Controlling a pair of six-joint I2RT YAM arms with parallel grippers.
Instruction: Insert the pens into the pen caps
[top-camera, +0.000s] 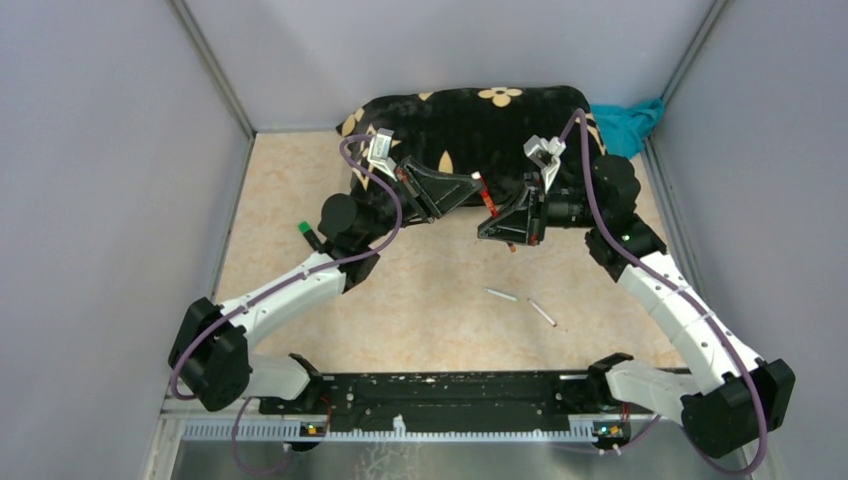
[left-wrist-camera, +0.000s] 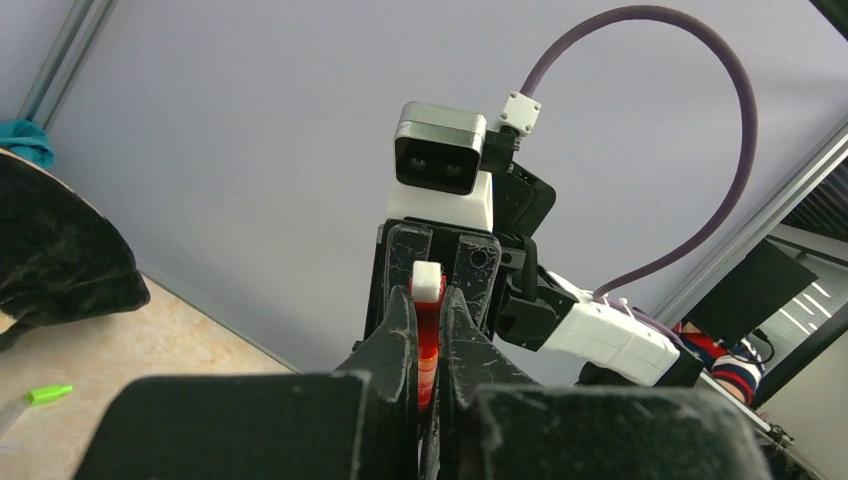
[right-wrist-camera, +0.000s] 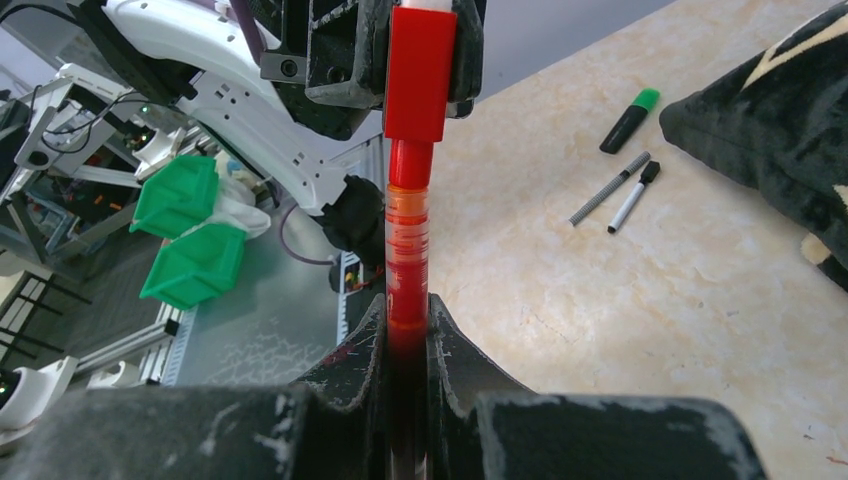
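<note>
A red pen (top-camera: 492, 208) hangs in the air between my two grippers, above the table in front of the pillow. My right gripper (right-wrist-camera: 408, 312) is shut on its barrel (right-wrist-camera: 408, 245). The pen's upper end goes into a red pen cap (right-wrist-camera: 420, 75) with a white end (left-wrist-camera: 427, 281). My left gripper (left-wrist-camera: 430, 305) is shut on that cap (left-wrist-camera: 429, 340). From above, the left gripper (top-camera: 468, 186) and the right gripper (top-camera: 506, 226) face each other, almost touching. Two more slim pens (top-camera: 502, 295) (top-camera: 542, 313) lie on the table nearer the bases.
A black flowered pillow (top-camera: 470, 115) lies at the back, with a teal cloth (top-camera: 630, 120) to its right. A black marker with a green end (right-wrist-camera: 630, 118) lies on the table left of the pillow, and two thin pens lie in front of the pillow. Grey walls enclose three sides.
</note>
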